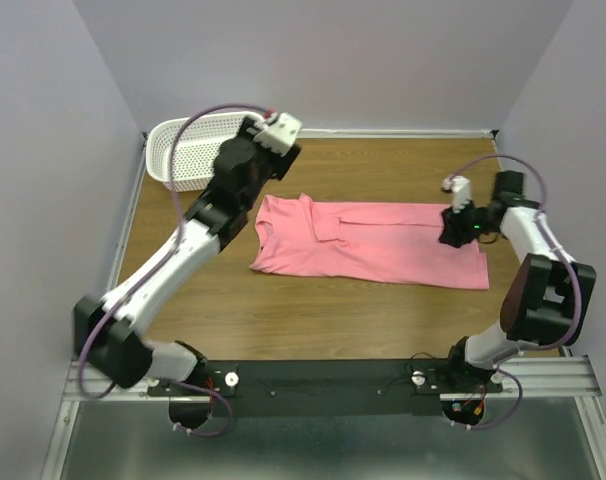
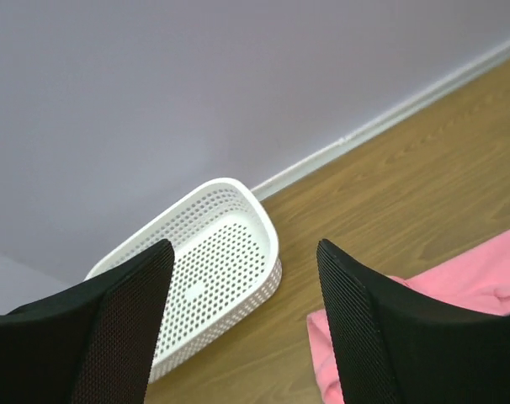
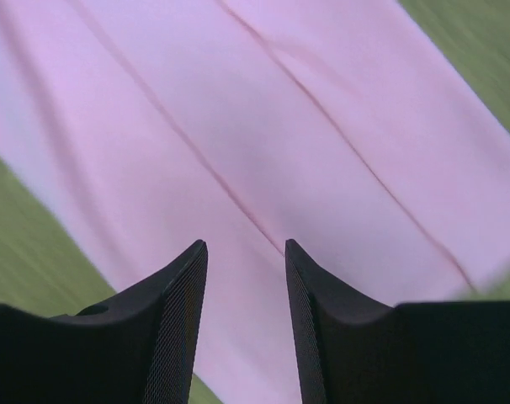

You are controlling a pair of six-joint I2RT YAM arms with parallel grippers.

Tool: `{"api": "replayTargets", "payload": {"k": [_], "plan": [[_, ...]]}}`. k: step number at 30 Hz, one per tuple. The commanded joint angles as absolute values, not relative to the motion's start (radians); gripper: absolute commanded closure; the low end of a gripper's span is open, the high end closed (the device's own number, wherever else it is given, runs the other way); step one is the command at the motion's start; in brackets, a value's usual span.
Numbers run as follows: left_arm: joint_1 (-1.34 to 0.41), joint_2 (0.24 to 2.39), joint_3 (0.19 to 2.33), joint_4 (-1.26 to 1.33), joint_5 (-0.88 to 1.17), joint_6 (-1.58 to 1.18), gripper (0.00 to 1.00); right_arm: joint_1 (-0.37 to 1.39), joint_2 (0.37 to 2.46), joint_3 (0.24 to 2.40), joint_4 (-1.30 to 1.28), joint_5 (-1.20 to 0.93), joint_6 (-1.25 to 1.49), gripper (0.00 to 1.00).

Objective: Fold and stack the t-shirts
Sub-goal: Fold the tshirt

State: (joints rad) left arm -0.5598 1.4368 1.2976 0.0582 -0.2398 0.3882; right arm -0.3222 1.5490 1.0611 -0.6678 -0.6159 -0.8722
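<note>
Right gripper (image 3: 245, 246) hangs directly over the hem end of the salmon-pink t-shirt (image 1: 373, 245), jaws parted with nothing between them; only cloth shows beneath. Left gripper (image 2: 242, 248) is raised beside the collar end, jaws spread wide and empty, aimed toward the white perforated basket (image 1: 183, 150) at the far left corner. The t-shirt lies flat on the wooden table (image 1: 283, 330), narrowed into a long band, its long axis running left to right: collar left, hem right. Each arm thus has one end nearest. A fold along that axis would probably carry hem toward collar, and the right gripper is the nearer tool for it.
</note>
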Motion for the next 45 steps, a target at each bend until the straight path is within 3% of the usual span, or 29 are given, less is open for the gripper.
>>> {"api": "replayTargets", "payload": {"k": [1, 2, 3, 6, 11, 23, 45], "plan": [[-0.529, 1.119, 1.082, 0.08, -0.272, 0.109, 0.2, -0.004, 1.551, 1.109, -0.706, -0.626, -0.832, 0.5], [-0.52, 0.997, 0.971, 0.078, -0.211, 0.08, 0.18, 0.15, 1.59, 1.147, -0.693, -0.603, -0.784, 0.5], [-0.515, 0.939, 0.918, 0.078, -0.198, 0.074, 0.18, 0.152, 1.591, 1.17, -0.674, -0.58, -0.755, 0.5], [-0.512, 0.735, 0.757, 0.037, -0.213, 0.046, 0.18, 0.455, 1.698, 1.27, -0.548, -0.415, -0.605, 0.5], [-0.511, 0.491, 0.612, -0.02, -0.302, 0.009, 0.16, 0.636, 1.963, 1.527, -0.451, -0.088, -0.405, 0.51], [-0.511, 0.451, 0.578, 0.029, -0.295, 0.025, 0.16, 0.706, 2.077, 1.549, -0.453, 0.037, -0.383, 0.52], [-0.509, 0.439, 0.572, 0.035, -0.299, 0.029, 0.16, 0.745, 2.029, 1.483, -0.456, -0.038, -0.382, 0.5]]}}
